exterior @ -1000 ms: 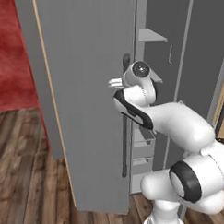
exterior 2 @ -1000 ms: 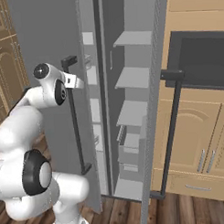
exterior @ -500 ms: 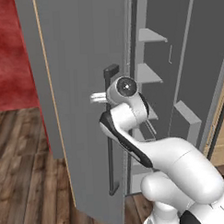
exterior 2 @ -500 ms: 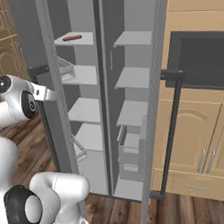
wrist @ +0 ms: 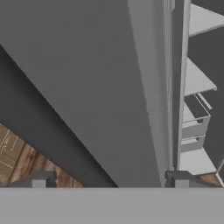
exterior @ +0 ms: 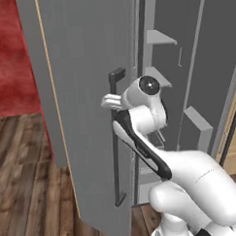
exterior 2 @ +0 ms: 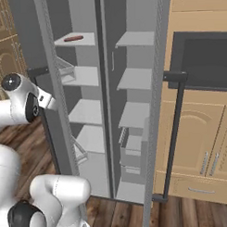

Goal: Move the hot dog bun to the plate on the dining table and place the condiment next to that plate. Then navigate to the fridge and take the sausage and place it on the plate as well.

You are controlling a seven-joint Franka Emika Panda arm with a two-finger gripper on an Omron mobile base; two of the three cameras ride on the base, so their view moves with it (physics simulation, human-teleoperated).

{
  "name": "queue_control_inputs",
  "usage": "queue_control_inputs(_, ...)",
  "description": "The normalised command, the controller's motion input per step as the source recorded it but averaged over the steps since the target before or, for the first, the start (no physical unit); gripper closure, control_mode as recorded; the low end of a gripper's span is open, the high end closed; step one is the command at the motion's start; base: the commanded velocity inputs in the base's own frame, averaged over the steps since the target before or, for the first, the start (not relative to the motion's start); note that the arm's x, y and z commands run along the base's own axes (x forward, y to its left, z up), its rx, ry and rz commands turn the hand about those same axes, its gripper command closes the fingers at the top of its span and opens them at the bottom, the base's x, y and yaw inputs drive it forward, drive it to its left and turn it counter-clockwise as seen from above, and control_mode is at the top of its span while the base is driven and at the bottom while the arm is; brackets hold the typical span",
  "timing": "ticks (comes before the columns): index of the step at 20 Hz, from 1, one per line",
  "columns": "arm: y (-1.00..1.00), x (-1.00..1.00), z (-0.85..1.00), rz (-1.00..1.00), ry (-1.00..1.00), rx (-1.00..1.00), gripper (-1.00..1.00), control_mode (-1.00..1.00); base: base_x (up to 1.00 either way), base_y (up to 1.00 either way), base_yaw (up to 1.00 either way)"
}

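Doors stand open on the tall grey steel fridge (exterior 2: 105, 88), pale grey shelves stacked in two columns. On the top left shelf (exterior 2: 75, 41) lies a thin reddish-brown sausage (exterior 2: 73, 39), flat on its side, near the front edge. The fridge stands on a dark wooden plank floor (exterior: 25, 182).

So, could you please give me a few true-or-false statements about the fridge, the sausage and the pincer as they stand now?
1. The thin reddish-brown sausage lies on the top left shelf of the tall grey steel fridge. True.
2. Both fridge doors are shut. False: both stand open, with the shelves showing.
3. The pincer grips the sausage. False: it is open and holds nothing; the sausage lies on its shelf.
4. The floor is dark wood planks. True.
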Motion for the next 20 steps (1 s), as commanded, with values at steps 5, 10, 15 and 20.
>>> queue_control_inputs(5, -0.70, -0.65, 0.00, 0.00, 0.02, 0.28, -1.00, -1.00, 0.00, 0.00, 0.00)
queue_control_inputs(10, 0.32, -0.77, 0.07, 0.06, -0.12, 0.08, -1.00, -1.00, 0.00, 0.00, 0.00)
queue_control_inputs(15, -0.23, -0.46, 0.42, 0.01, -0.06, 0.11, -1.00, -1.00, 0.00, 0.00, 0.00)
queue_control_inputs(20, -0.87, 0.03, 0.07, 0.00, 0.08, 0.24, -1.00, -1.00, 0.00, 0.00, 0.00)
